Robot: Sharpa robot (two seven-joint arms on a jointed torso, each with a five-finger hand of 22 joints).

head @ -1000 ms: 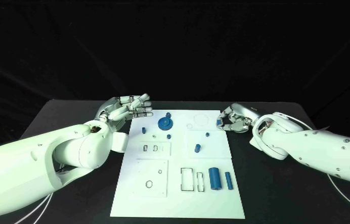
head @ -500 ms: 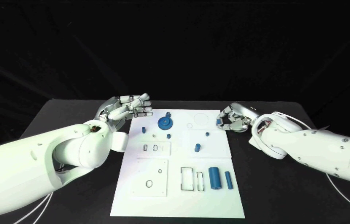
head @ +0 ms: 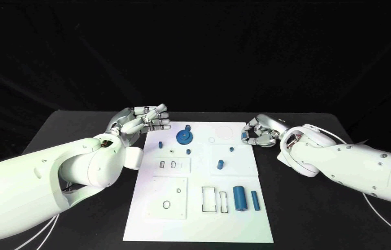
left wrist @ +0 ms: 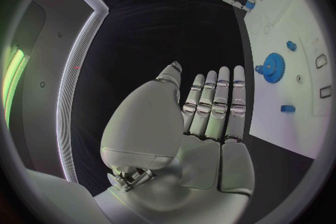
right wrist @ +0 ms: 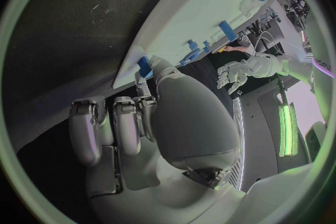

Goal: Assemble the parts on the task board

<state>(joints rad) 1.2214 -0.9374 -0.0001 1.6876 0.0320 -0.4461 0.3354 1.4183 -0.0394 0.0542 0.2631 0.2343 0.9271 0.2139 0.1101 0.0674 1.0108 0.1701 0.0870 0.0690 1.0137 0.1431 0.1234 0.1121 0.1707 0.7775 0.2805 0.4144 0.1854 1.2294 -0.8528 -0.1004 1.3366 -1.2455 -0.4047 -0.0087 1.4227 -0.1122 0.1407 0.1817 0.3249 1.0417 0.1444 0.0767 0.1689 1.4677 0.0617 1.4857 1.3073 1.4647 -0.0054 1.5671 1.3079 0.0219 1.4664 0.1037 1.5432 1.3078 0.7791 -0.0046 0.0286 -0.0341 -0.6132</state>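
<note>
Right silver hand point(head: 261, 132): we note no shift since a second ago, pinching small blue part point(head: 244, 135) at white task board point(head: 198, 222) far right edge; placement likely next. Left silver hand point(head: 145, 120): unchanged, fingers wide, holding nothing.

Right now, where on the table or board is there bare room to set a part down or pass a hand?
Bare table lies right of the task board under the right arm. The board's near strip is free. Crowded: the far end, around the blue gear, between the left hand and right hand, and the near-right corner with the blue cylinder.
</note>
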